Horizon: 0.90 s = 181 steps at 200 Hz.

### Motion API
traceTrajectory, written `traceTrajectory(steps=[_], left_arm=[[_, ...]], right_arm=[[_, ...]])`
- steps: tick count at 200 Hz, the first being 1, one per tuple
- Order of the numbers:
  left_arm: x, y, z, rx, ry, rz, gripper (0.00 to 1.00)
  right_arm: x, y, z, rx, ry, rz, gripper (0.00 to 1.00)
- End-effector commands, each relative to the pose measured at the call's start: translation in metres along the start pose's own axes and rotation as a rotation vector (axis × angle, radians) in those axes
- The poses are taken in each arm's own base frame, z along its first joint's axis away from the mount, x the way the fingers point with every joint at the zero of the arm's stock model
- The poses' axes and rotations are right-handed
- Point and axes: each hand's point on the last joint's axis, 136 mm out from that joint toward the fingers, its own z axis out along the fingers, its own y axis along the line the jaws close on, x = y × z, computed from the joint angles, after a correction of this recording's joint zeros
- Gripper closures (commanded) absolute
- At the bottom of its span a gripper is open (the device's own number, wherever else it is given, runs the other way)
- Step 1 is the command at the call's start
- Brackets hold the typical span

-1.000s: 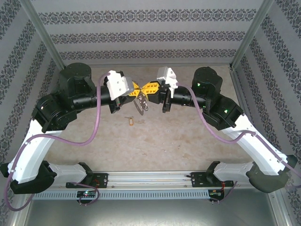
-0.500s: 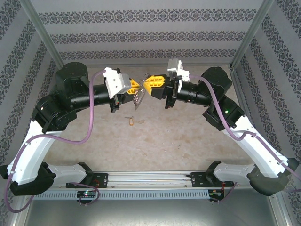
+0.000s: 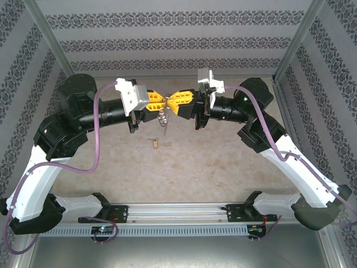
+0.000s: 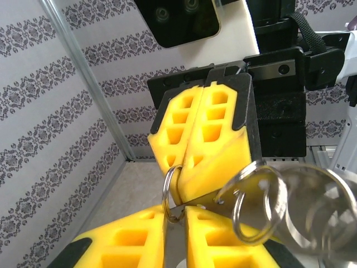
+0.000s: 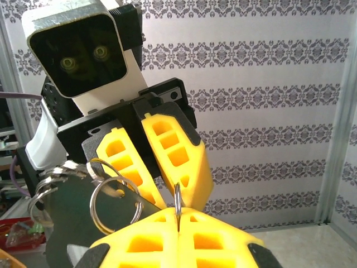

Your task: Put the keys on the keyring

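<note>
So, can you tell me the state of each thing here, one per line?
left gripper: slightly open around the keyring
right gripper: shut on the keyring
keyring: pinched in the right gripper, in the air
keys: hanging below the grippers, off the table
yellow tag: lying flat on the table

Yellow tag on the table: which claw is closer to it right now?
Left, narrowly. Both claws are raised above the yellow tag, tips meeting on the keyring; the tag lies below, offset toward the left claw, with the right claw just beyond.
</note>
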Motion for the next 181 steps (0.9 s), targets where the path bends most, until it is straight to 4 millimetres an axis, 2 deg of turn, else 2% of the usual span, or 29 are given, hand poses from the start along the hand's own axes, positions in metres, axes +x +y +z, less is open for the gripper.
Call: traceTrajectory(steps=[1,13,24,80,86,100,121,150,181], left_arm=[[-0.023,0.003,-0.003,0.005,-0.080,0.029,0.85],[-0.024,0.004,-0.001,0.010,-0.083,0.029,0.87],[-0.023,0.004,0.000,0.018,-0.083,0.028,1.00],[-0.023,0.009,-0.004,-0.007,-0.076,0.052,1.00],[-0.022,0.010,-0.004,-0.009,-0.069,0.057,1.00],[-0.017,0.011,-0.004,-0.013,-0.035,0.074,1.00],[-0.004,0.013,-0.004,-0.025,0.042,0.111,1.00],[0.015,0.016,-0.009,-0.041,0.157,0.188,1.00],[0.039,0.016,-0.008,-0.026,0.294,0.266,1.00]], right_arm=[[-0.011,0.007,0.000,-0.058,-0.031,-0.005,1.00],[-0.010,0.006,0.002,-0.065,-0.028,0.001,1.00],[-0.010,0.005,0.002,-0.060,-0.029,0.000,1.00],[-0.004,-0.003,0.002,-0.033,-0.028,0.020,1.00],[-0.004,-0.005,0.001,-0.017,-0.029,0.016,0.96],[-0.001,-0.015,-0.003,0.052,-0.027,-0.002,0.75],[0.007,-0.030,-0.012,0.171,0.009,-0.046,0.61],[0.018,-0.038,-0.021,0.253,0.117,-0.125,0.60],[0.018,-0.041,-0.027,0.289,0.177,-0.197,0.62]])
